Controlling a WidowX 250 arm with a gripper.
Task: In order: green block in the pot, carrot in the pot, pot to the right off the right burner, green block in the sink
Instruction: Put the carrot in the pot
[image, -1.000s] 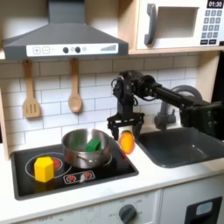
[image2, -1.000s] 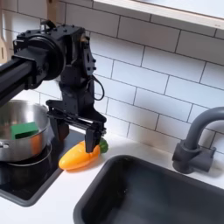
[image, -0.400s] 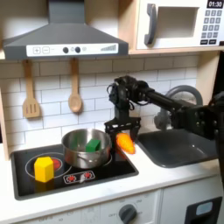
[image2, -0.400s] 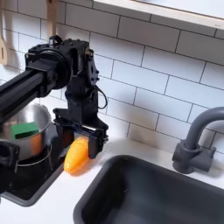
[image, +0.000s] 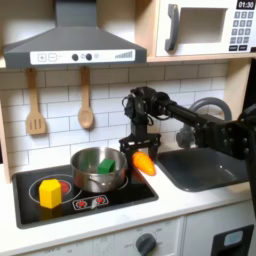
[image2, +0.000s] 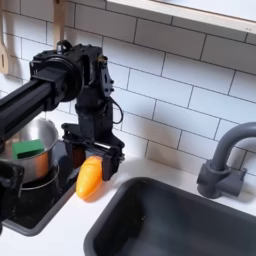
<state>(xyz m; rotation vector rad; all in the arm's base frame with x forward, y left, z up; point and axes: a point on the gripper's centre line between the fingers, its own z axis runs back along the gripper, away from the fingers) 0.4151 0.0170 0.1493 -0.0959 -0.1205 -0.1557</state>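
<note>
Arm bent down, pincer (image2: 91, 158) nearly wide open.

Front-on wide first exterior view; closer, sink-side second exterior view; shared pot (image: 99, 168) (image2: 25, 150).

Pot (image: 100, 168) mouth open from above in both exterior views; 1 green block (image: 107, 164) lies inside, room beside it. Arm and gripper (image: 137, 149), open around the carrot (image: 145, 163), crowd the pot's right rim in the first exterior view. Yellow block (image: 49, 192) stands apart on the left burner. Sink (image2: 190, 225) basin unobstructed; faucet (image2: 228, 160) guards its far right corner in the second exterior view.
</note>
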